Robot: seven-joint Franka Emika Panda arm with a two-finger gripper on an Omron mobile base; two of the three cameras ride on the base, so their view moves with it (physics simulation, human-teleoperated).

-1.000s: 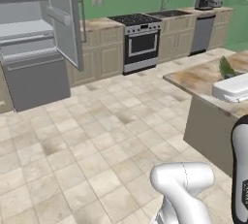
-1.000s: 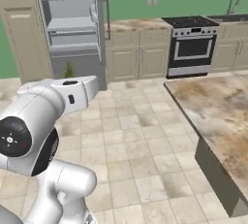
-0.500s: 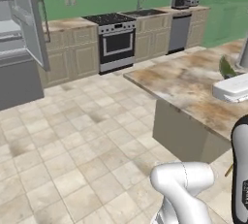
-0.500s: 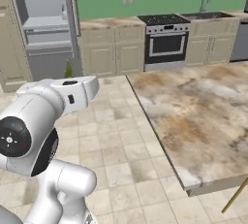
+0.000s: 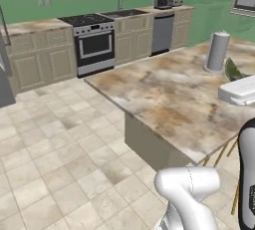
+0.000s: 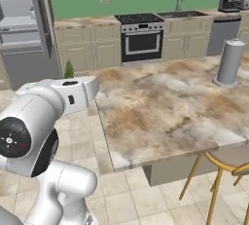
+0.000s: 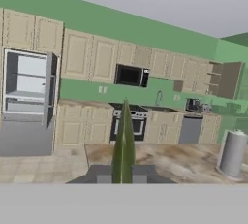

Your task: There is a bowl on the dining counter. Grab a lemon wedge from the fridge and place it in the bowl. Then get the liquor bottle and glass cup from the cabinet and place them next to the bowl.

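The tabletop (image 6: 160, 107) of mottled beige-brown stone stretched across the foreground, with a yellow-framed stool (image 6: 214, 170) at its near edge. The fridge (image 7: 26, 102) stood open at the far left beside the stove (image 5: 94, 47). A tall grey cylinder (image 6: 228, 63) rested upright on the far end of the tabletop. The pincer (image 7: 123, 177) was closed on the lemon wedge (image 7: 123, 145), which stood upright between its tips.

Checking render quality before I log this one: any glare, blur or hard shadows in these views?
Left base view: soft, even light, faint sheen on the dining counter, slightly soft throughout. Right base view: same flat light, only a dim shadow under the counter edge. Hand view: the lemon wedge close to the lens looks smeared; distant cabinets stay fairly sharp.
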